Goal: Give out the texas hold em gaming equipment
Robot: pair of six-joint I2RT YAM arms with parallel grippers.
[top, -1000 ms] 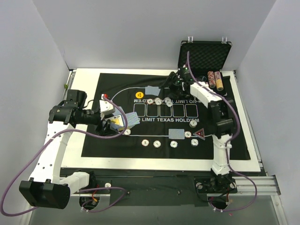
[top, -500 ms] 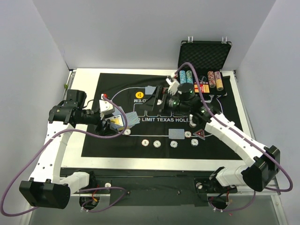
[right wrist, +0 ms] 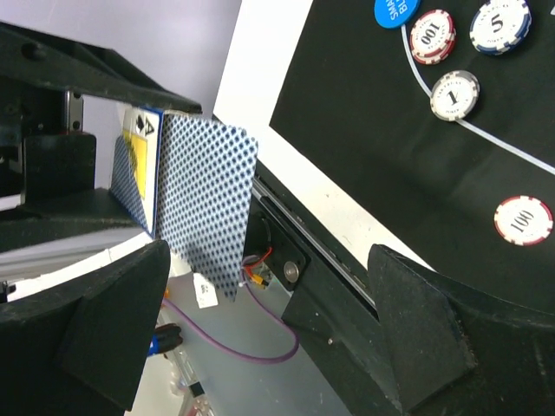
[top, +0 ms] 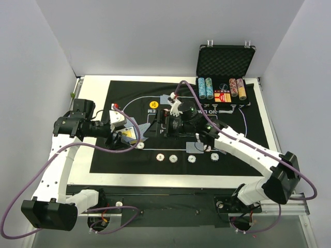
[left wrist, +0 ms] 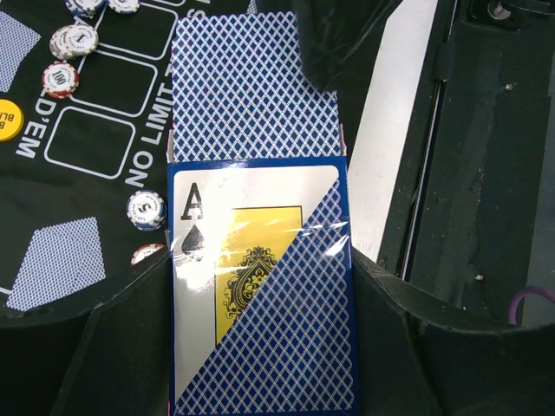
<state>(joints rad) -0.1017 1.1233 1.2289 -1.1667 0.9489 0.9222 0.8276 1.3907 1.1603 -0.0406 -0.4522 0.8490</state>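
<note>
You are swinging the right gripper (top: 158, 124), jaws wide and empty, from the case (top: 226, 62) over to the left gripper (top: 121, 133), which is clamping the card deck (left wrist: 260, 329) over the left side of the mat (top: 103, 155), lining up on the protruding card (right wrist: 204, 199) for dealing.

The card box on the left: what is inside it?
One card with a blue-diamond back sticks out of the card box gripped by the left end effector. The box walls hide anything else inside.
</note>
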